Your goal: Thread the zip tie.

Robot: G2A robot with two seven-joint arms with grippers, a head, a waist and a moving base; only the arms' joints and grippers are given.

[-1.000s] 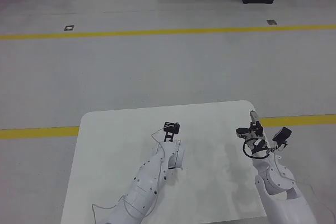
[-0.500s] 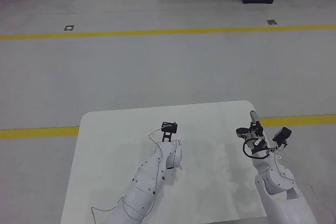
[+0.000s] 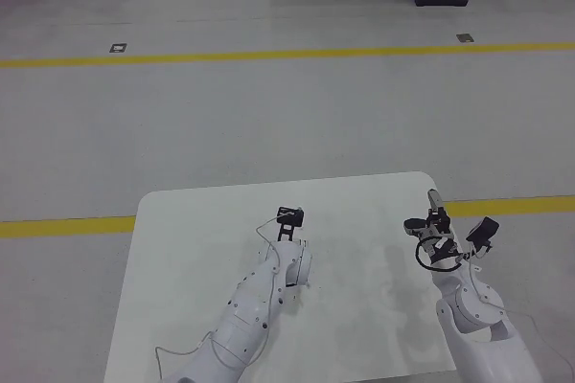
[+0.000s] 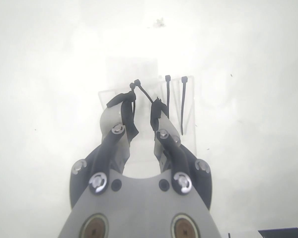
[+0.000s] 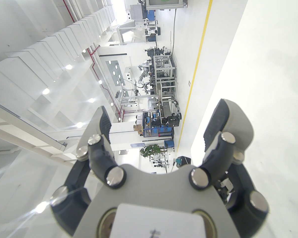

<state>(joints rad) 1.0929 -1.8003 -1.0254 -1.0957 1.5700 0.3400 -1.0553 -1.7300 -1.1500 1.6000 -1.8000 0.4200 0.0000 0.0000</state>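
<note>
Several black zip ties lie side by side in a clear tray (image 4: 188,115) on the white table (image 3: 364,206). Two straight ties (image 4: 167,92) (image 4: 183,105) rest beside one finger. A slanted tie (image 4: 144,91) runs toward the gap between the fingers, and another tie's head (image 4: 132,85) shows at the other fingertip. My left gripper (image 4: 140,102) hangs low over the tray, open with a narrow gap and nothing clearly gripped; in the top view it (image 3: 288,219) is near the table's middle. My right gripper (image 5: 164,111) is raised at the table's right edge (image 3: 424,215), open and empty.
A small dark speck (image 4: 160,23) lies on the table beyond the tray. A thin cable (image 3: 264,230) loops off my left wrist. The table's rounded far right corner and right edge are close to my right arm.
My left arm has shifted slightly, carrying its gripper a little farther out and to the left over the tray. My right arm has stayed still.
</note>
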